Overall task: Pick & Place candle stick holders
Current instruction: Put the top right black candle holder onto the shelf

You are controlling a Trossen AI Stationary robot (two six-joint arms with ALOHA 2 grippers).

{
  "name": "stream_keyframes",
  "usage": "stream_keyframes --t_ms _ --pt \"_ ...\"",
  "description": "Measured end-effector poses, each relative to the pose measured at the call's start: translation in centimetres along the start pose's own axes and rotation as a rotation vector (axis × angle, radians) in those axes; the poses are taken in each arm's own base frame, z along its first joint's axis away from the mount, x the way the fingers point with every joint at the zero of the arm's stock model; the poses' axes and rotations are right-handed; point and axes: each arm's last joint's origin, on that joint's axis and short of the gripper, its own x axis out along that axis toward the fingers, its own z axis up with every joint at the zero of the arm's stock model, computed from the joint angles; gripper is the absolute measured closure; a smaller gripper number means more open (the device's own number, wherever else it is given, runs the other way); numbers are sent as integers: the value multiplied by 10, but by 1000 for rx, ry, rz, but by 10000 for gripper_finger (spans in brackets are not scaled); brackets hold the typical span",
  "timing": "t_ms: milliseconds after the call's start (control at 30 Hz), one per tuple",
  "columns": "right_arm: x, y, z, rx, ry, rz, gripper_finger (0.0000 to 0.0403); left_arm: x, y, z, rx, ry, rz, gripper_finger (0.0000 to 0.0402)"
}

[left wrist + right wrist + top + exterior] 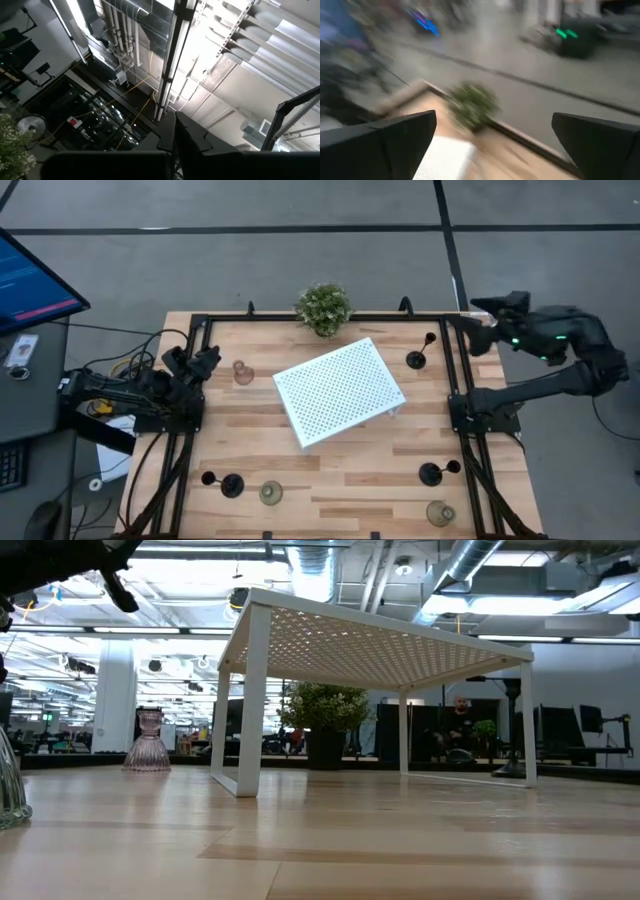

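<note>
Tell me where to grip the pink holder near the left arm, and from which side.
Probably the narrow neck of the pink holder, coming straight down. It stands upright, clear of the white tray; in the low view its flared ribbed skirt looks too wide and sloped for the fingers. The left gripper is nearest.

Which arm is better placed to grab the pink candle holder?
The left. Its claw sits at the table's left edge, right beside the pink candle holder. The right claw is at the far right edge, open, with the white tray between it and the holder.
</note>
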Motion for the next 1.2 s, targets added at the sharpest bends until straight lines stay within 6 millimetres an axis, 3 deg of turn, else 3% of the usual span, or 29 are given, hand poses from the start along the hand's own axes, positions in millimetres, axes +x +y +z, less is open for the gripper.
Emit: stream_keyframes --t_ms 300,567,967,1200 --pt "29 9 -24 64 242 -393 23 0 0 0 3 -6 13 392" --pt "47 12 -38 158 360 -461 24 0 2 1 3 -24 53 392" --pt "88 16 -108 181 572 -527 24 0 2 1 3 -24 52 392" --pt "105 15 -148 214 582 -532 24 0 1 1 2 -24 52 392"
